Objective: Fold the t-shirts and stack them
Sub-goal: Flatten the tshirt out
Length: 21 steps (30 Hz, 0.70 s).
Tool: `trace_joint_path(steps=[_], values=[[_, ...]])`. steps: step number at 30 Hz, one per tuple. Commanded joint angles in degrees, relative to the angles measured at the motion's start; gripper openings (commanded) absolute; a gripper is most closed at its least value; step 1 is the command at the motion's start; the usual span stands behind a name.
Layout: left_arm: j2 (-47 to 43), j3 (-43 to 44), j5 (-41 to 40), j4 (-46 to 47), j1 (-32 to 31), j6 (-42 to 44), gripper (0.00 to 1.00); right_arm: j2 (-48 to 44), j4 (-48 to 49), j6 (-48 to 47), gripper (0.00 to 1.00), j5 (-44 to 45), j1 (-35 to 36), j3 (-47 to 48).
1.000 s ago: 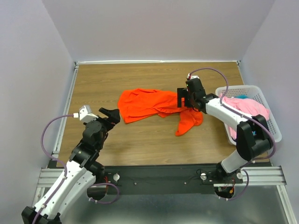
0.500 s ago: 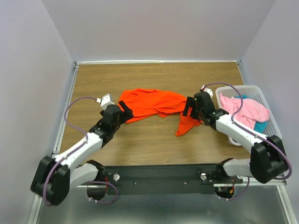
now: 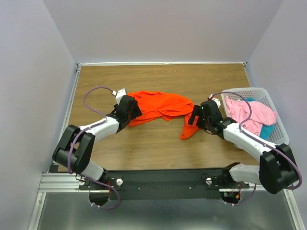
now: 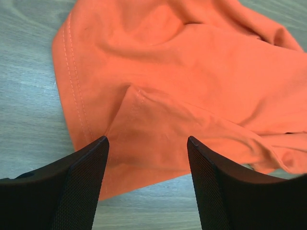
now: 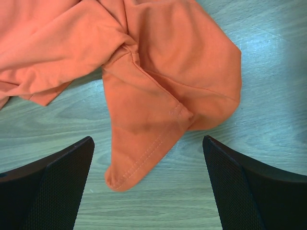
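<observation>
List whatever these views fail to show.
- Teal t-shirt: top view, mostly buried under the pink t-shirt in the basket.
- Orange t-shirt: collar hidden in its own crumples; both wrist views crop it.
- Left gripper, right gripper: open; contact with fabric unclear.

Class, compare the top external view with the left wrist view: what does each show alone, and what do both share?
Top external only: the white basket holding the pink t-shirt and teal t-shirt, and the right claw. Left wrist only: hem stitching. Both: the orange t-shirt on the wooden table, and the open left claw.
</observation>
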Motion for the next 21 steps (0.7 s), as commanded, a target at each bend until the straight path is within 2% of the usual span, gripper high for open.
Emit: trace_joint_path(steps=[1,13,21], values=[[2.3,2.7,-3.7,-2.4,0.4,0.3,0.72,-1.3,0.2,0.5,1.0,-0.2,0.3,-0.7],[8.4,5.0,-2.6,-3.1,0.5,0.3,0.66,-2.9,-0.1,0.0,1.0,0.7,0.3,-1.1],[7.9,5.0,-2.3,-2.4,0.5,0.8,0.44,-2.7,-0.1,-0.3,1.0,0.7,0.3,-0.9]])
